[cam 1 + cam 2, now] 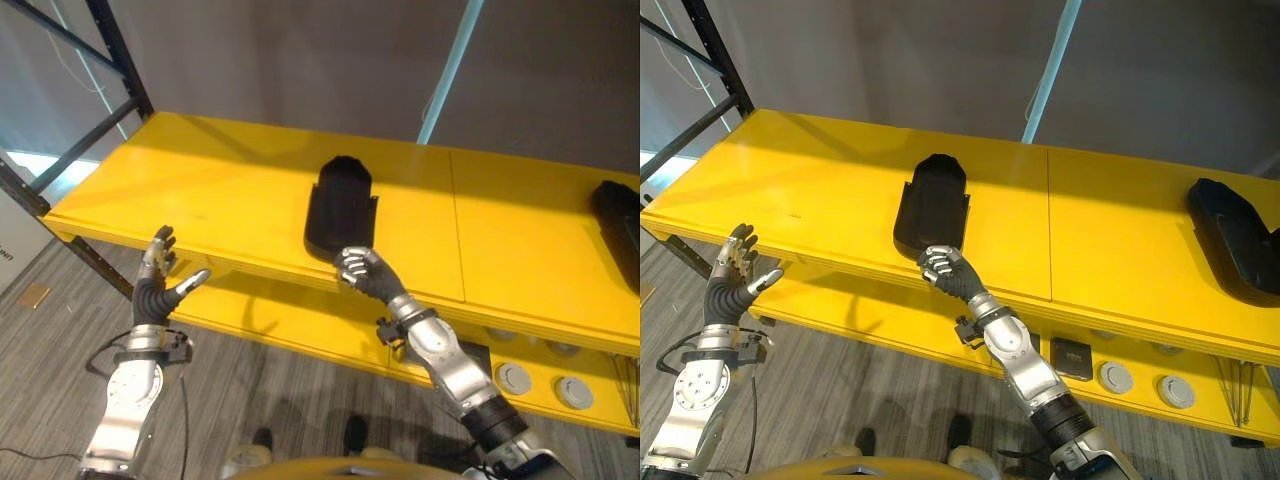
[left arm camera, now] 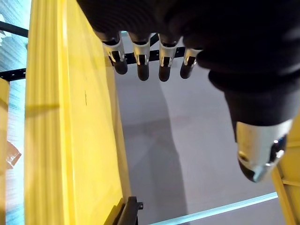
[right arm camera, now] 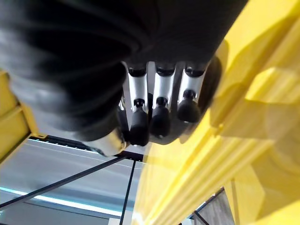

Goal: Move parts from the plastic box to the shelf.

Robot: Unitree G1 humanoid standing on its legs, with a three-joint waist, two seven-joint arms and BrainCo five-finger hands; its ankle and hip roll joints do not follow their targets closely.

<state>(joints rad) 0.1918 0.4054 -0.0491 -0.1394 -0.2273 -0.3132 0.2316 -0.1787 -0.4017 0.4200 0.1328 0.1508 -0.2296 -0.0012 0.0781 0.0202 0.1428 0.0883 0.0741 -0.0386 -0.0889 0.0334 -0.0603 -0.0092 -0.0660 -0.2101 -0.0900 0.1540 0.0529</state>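
the yellow shelf (image 1: 240, 190) runs across the head views, and a black part (image 1: 340, 210) lies flat on its top board, close to the front edge and roughly midway along it. the right hand (image 1: 360, 270) sits at that front edge, just at the near end of the black part; its fingers are curled inward, and from the head views it looks to be touching or almost touching the part's near end, though i cannot tell whether it actually grips it. in the right wrist view the fingers (image 3: 159, 115) are bent together in a row with their dark tips pressed close beside the shelf's yellow edge. a second black part (image 1: 1235, 240) lies on the same top board, well apart from the first, at the far right end of the shelf. the left hand (image 1: 158, 280) is raised in front of the shelf's front edge, well to the left of the first black part, with fingers straight and spread and the thumb held out to the side, holding nothing; in the left wrist view its fingers (image 2: 143, 58) hang straight beside the yellow board. on the lower board of the shelf, below and to the right of the first part, lie round grey discs (image 1: 1117, 378) and a small dark square piece (image 1: 1072, 355).
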